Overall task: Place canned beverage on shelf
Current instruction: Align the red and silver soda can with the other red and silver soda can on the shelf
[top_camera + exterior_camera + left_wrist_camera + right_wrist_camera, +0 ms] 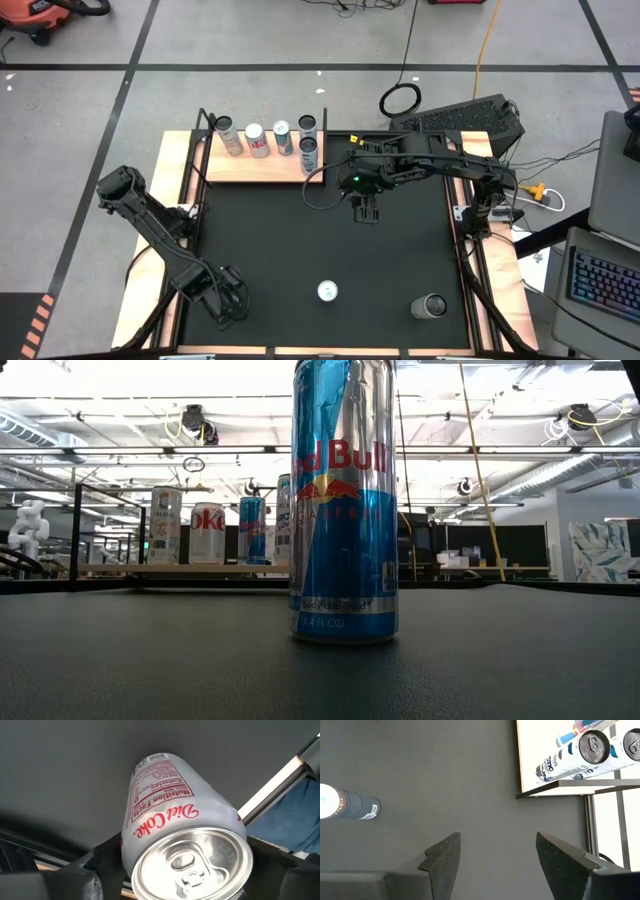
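Closing on the Diet Coke can [182, 845]: left gripper [228, 298], near the mat's [400, 250] front-left corner, has it between its fingers, grip unconfirmed. Seat it squarely before carrying to the shelf [262, 165] at back-left. Right gripper [366, 209] hovers mid-mat, jaws wide, empty. Left fingertips are hidden behind the can.

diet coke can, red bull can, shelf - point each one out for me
Diet Coke can [170, 810], left wrist view, on its printed side.
Red Bull can [343, 540], low view, mid-body.
shelf [255, 167], high view, bare wood in front of the cans.
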